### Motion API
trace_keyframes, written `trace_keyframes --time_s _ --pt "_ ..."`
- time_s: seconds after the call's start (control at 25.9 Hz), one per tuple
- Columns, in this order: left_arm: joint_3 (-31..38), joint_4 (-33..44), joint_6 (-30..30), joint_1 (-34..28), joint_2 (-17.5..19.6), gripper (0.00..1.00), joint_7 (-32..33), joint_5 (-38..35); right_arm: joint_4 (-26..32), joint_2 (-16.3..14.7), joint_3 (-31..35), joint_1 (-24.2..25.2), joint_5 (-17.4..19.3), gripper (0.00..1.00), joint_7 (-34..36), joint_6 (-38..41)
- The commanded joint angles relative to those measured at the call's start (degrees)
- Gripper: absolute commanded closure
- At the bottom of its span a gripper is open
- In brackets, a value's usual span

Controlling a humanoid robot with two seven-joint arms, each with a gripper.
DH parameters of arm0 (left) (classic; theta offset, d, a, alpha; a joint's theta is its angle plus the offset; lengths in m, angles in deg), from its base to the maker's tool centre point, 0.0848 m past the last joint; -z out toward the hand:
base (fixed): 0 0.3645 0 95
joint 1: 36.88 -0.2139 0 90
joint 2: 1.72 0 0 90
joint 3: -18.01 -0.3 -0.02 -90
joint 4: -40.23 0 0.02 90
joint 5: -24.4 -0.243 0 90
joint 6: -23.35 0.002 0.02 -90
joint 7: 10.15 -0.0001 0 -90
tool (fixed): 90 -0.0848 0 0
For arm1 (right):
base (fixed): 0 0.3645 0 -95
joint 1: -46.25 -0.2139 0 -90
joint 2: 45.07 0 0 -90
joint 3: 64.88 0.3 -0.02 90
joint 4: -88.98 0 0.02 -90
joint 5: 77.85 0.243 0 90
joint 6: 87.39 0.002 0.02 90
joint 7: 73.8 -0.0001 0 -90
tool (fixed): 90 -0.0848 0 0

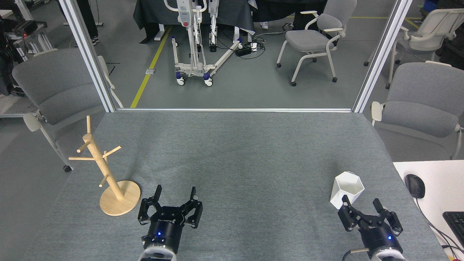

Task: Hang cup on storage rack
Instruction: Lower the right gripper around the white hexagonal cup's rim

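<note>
Cup (347, 189) unmarked, rack (108, 179) plain

Cup (346, 189) handle not visible; both arms cut off at bottom edge

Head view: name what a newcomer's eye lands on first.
The white cup stands upright near the table's right edge, just beyond the open right gripper. Far across, the wooden storage rack stands near the left edge, its pegs bare, with the open left gripper to its right.
</note>
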Motion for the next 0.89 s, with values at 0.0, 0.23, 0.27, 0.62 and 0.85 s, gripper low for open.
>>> trace_keyframes --time_s 0.0,0.23,0.27,0.62,0.85 --pt "-2.1 0.3 0.2 -1.7 -0.2 0.0 -0.2 0.0 -3.7 -0.5 -0.2 -1.0 -1.2 0.01 0.6 -0.4" --pt "-2.9 0.9 0.2 -1.8 -0.3 0.0 -0.1 0.0 -4.1 -1.2 -0.7 -2.1 -1.6 0.01 0.8 -0.6" --pt "-2.9 0.9 0.2 -1.8 -0.3 0.0 -0.1 -0.1 -4.5 -1.2 -0.9 -2.1 -1.6 0.01 0.8 -0.6" --pt "-2.8 0.8 0.1 -2.3 -0.1 0.0 -0.1 0.0 -7.0 -1.5 -4.0 -5.1 -1.5 0.01 0.9 -3.5" --pt "-2.9 0.5 0.2 -2.3 -0.2 0.0 0.0 0.0 -8.6 -1.5 -4.0 -6.1 -1.7 0.01 1.0 -3.9"
